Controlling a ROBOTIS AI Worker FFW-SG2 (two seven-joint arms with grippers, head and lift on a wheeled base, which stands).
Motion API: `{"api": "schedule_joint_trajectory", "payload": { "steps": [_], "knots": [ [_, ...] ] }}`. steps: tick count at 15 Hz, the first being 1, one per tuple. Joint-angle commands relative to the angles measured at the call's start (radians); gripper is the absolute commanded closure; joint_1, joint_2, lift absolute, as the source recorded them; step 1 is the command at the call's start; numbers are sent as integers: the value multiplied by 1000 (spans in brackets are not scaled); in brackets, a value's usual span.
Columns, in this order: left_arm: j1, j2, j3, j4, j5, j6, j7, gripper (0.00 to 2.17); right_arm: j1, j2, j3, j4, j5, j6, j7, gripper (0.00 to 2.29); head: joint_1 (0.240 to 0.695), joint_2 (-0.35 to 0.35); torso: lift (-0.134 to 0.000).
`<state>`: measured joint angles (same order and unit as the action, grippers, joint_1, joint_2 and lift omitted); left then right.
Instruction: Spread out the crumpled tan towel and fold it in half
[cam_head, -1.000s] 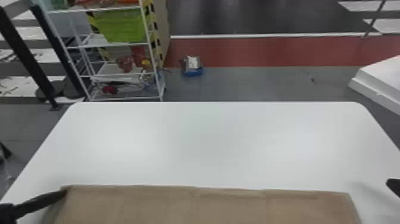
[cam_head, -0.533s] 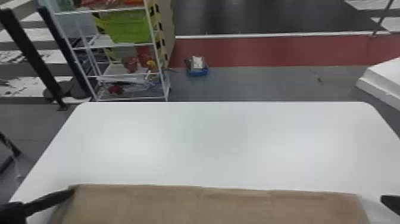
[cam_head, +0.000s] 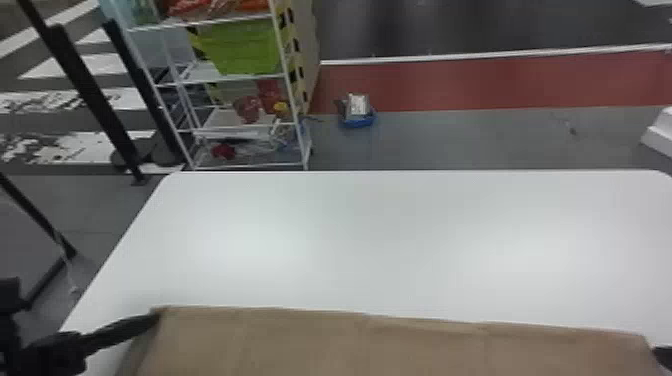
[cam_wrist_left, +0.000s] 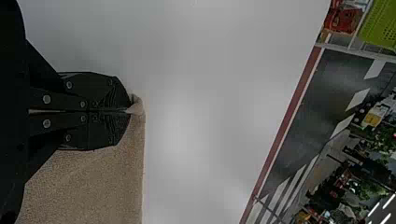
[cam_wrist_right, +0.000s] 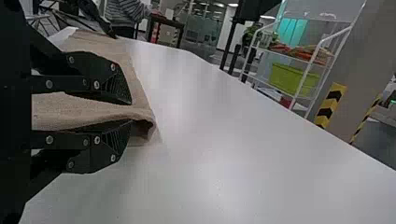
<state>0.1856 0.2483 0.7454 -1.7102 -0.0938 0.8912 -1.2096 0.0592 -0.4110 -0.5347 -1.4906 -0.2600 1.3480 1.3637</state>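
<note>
While the white table (cam_head: 400, 240) stretched well beyond it, the tan towel (cam_head: 300, 345) lay along the robot's near side, mostly spread as far as it showed, its far part fairly flat with shallow creases. Folding in half seemed the work left, though its near side ran out of the head view, so I could not tell for certain. Its far edge ran left to right, the right end a little nearer the robot; that looked like the long axis, its full depth being hidden. The left gripper (cam_wrist_left: 130, 111) was clenched on the far left corner (cam_wrist_left: 137, 105). The right gripper (cam_wrist_right: 130, 112) had its fingers parted around cloth at the far right corner (cam_wrist_right: 149, 122).
</note>
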Motion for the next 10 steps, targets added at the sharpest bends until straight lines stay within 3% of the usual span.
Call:
{"api": "schedule_joint_trajectory", "payload": {
  "steps": [1, 3, 5, 8, 10],
  "knots": [
    [5, -1, 2, -3, 3, -2, -1, 1359, -18, 6, 30, -10, 21, 23, 3, 886, 695, 179, -124],
    [6, -3, 2, -6, 3, -5, -5, 1359, -27, 9, 53, -17, 38, 32, 3, 944, 695, 197, -124],
    [8, -3, 2, -6, 3, -5, -7, 1359, -38, 11, 68, -22, 48, 35, 3, 1231, 695, 205, -124],
    [8, -4, 9, -9, 3, -5, -10, 1359, -41, 12, 65, -25, 47, 32, 3, 1474, 695, 216, -124],
    [8, -3, 9, -9, 3, -8, -10, 1359, -45, 12, 45, -25, 21, 38, 3, 1474, 695, 218, -124]
  ]
}}
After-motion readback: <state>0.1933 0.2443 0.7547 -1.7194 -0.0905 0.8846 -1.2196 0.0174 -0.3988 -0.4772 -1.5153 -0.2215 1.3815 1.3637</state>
